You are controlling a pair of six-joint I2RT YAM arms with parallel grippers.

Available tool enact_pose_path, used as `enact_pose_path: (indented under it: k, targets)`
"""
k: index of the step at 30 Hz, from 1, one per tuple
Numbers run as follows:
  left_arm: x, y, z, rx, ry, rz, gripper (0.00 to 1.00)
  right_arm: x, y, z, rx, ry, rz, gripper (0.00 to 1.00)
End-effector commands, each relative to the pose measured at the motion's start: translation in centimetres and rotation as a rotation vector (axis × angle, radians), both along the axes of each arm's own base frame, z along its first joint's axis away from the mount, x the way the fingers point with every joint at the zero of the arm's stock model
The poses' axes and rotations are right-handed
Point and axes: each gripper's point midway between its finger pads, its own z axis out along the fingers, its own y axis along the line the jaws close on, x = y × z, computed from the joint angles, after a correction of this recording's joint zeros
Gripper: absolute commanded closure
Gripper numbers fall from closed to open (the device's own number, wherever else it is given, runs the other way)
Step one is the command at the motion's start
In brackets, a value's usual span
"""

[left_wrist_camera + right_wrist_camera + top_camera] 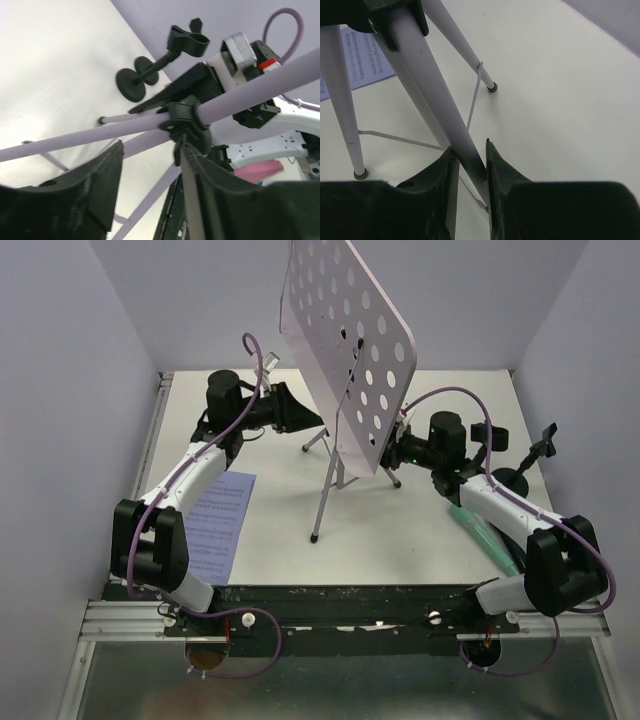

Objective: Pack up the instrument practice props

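— How far along is the packing?

— Barely begun, I'd judge. The silver tripod with its pale perforated desk [345,340] stands unfolded mid-table. The printed sheet-music pages [222,520] lie flat beside my left arm, and the mint-green microphone [487,532] lies beside my right arm. The two short black round-based poles [512,478] stand at the far right. I can't pick out a black microphone, and I see no case or bag.

— And your fingers?

— My right gripper [470,160] is clamped low on one slanting tripod leg [435,100], the leg pinched between both pads. My left gripper [150,170] is spread and holds nothing. The tripod's tube and its black plastic collar [185,117] cross just past my fingertips, close but untouched as far as I can tell.

— So what's left?

— Everything, probably: fold the stand, then gather the pages, microphone and poles.
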Motion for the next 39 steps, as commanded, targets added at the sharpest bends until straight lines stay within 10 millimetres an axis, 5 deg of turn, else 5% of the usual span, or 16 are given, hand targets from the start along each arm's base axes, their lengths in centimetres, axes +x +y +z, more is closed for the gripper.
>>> enact_pose_path:
  k: [1,3,14,30,39]
  targets:
    - [1.7,1.9,0.0,0.022,0.0,0.083,0.36,-3.6,-1.5,-8.6,-0.103,0.377,-0.042,1.0]
    - [1.9,1.7,0.2,0.024,-0.016,0.076,0.24,-3.6,-1.5,-8.6,-0.104,0.376,-0.04,1.0]
    - [1.1,0.6,0.4,0.021,-0.063,0.022,0.24,-3.4,-1.5,-8.9,-0.108,0.381,-0.046,1.0]
    - [2.8,-0.5,-2.0,0.066,-0.001,0.068,0.25,-3.4,-1.6,-9.0,-0.109,0.38,-0.05,1.0]
    - [3.8,0.8,-7.8,0.236,0.107,0.188,0.27,-3.2,-1.6,-9.0,-0.109,0.379,-0.054,1.0]
